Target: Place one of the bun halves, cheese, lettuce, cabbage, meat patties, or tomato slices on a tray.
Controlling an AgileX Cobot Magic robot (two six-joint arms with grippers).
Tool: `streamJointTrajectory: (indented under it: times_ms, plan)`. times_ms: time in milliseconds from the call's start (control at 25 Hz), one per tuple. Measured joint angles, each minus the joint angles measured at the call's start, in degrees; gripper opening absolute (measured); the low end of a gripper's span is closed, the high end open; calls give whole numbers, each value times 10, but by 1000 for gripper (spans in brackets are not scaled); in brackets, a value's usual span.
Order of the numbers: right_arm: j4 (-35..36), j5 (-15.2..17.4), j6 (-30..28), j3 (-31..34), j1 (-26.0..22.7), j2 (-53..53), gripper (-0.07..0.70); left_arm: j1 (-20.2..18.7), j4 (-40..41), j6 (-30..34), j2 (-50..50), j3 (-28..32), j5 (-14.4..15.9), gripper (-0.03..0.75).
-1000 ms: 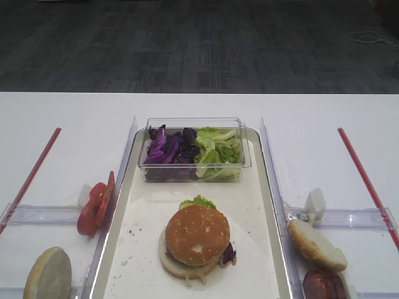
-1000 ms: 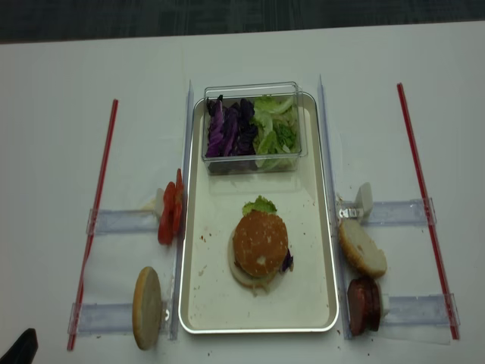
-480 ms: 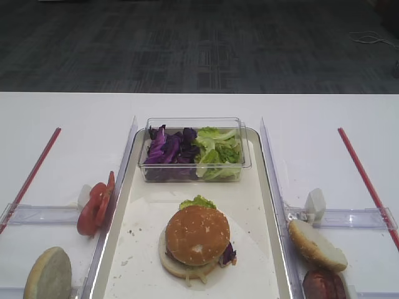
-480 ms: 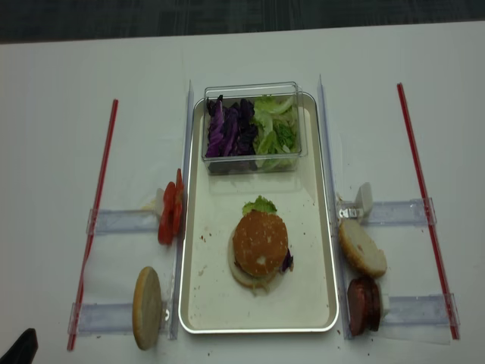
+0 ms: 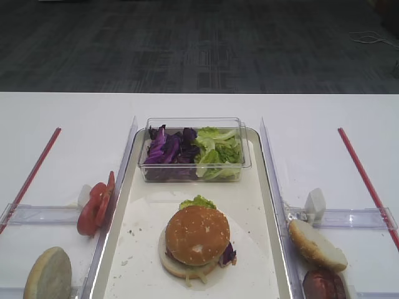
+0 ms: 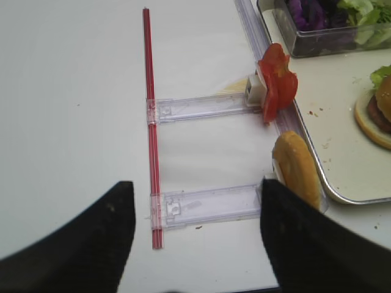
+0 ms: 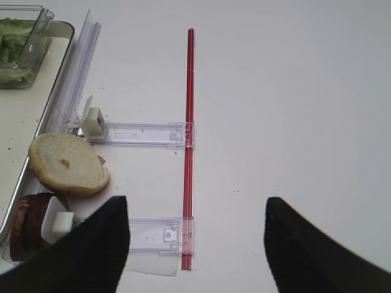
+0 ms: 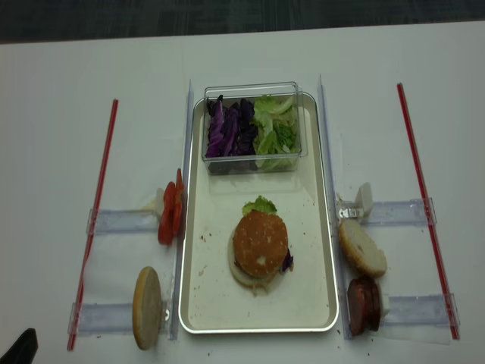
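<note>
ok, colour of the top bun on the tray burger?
Golden-brown, speckled with pale sesame seeds: the bun top on the tray. Clearest in the exterior high view.

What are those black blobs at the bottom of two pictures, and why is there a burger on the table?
Those blobs are a robot's two grippers, its hands. A small camera rides on each wrist, so you see the right gripper and the left gripper up close, both open and holding nothing. Two other cameras look down from above. They show a silver tray with a finished burger topped by a seeded bun. Behind it a clear box holds purple cabbage and lettuce. Tomato slices stand left, meat patties right.
</note>
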Motion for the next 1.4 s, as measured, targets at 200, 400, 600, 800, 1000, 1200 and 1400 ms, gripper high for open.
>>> streamJointTrajectory:
  times_ms: [200, 400, 600, 800, 1000, 1200, 1400]
  plan:
    - [0, 0, 0, 0, 0, 0, 490, 0, 0, 0, 0, 0, 0, 422]
    - [0, 0, 0, 0, 0, 0, 490, 0, 0, 0, 0, 0, 0, 422]
    - [0, 0, -1, 0, 0, 0, 490, 0, 0, 0, 0, 0, 0, 422]
    - [0, 0, -1, 0, 0, 0, 490, 0, 0, 0, 0, 0, 0, 422]
    - [0, 0, 0, 0, 0, 0, 490, 0, 0, 0, 0, 0, 0, 422]
    - [0, 0, 0, 0, 0, 0, 490, 0, 0, 0, 0, 0, 0, 422]
    - [0, 0, 0, 0, 0, 0, 490, 0, 0, 0, 0, 0, 0, 422]
